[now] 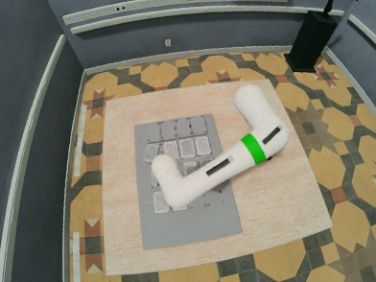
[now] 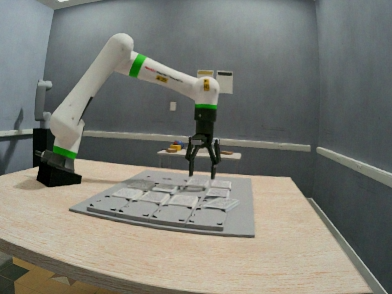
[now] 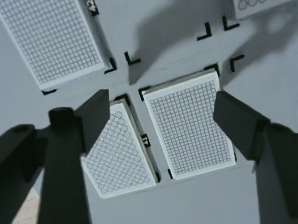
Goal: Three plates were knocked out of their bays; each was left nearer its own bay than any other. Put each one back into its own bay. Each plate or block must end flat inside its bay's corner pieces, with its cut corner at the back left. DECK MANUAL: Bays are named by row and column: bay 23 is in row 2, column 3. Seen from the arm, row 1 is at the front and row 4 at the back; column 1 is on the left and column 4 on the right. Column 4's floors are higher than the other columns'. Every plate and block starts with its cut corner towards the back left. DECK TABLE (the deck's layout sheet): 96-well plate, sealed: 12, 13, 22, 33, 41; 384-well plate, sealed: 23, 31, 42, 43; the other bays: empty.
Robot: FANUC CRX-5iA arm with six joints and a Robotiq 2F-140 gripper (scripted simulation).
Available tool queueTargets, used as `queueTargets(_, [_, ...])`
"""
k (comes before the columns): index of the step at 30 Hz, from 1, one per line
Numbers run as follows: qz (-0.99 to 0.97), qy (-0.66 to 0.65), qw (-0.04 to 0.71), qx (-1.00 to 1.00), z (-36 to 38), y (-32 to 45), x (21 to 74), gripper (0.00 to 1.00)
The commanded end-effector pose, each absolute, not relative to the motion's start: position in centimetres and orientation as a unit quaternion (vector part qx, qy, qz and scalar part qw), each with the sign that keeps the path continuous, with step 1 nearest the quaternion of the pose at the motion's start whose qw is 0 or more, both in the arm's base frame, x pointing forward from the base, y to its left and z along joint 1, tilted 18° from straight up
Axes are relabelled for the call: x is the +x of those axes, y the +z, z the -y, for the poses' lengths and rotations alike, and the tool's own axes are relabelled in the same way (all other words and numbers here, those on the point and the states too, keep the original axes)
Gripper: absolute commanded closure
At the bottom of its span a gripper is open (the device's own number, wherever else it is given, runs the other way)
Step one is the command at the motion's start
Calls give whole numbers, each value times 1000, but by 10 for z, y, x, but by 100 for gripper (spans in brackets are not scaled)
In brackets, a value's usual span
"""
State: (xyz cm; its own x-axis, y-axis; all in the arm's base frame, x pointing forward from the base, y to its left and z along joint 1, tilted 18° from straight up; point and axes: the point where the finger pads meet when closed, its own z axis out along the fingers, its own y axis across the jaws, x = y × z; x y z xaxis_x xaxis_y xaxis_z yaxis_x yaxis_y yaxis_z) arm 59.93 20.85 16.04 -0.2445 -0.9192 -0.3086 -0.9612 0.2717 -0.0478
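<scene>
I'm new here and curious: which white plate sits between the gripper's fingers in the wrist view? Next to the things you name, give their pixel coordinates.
The white rectangular plate with fine square grid (image 3: 192,125); its left neighbour (image 3: 121,152) has round wells.

a patterned floor of yellow, grey and rust-red tiles (image 1: 158,74) surrounds the pale wooden table. grey-blue painted walls (image 1: 201,31) (image 2: 270,60) carry long white rails (image 1: 139,21) (image 2: 275,145). a black block-shaped pedestal (image 1: 312,40) stands near a corner. in the exterior view, a small white-topped side table (image 2: 232,156) stands behind, with a yellow object (image 2: 175,148) on it.
</scene>
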Motion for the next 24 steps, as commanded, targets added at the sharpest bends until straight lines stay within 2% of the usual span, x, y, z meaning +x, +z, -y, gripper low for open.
queueTargets(1, [-786,75,140,-598,-193,158,608,30])
queueTargets(24, [-786,75,140,-598,-120,142,647,30])
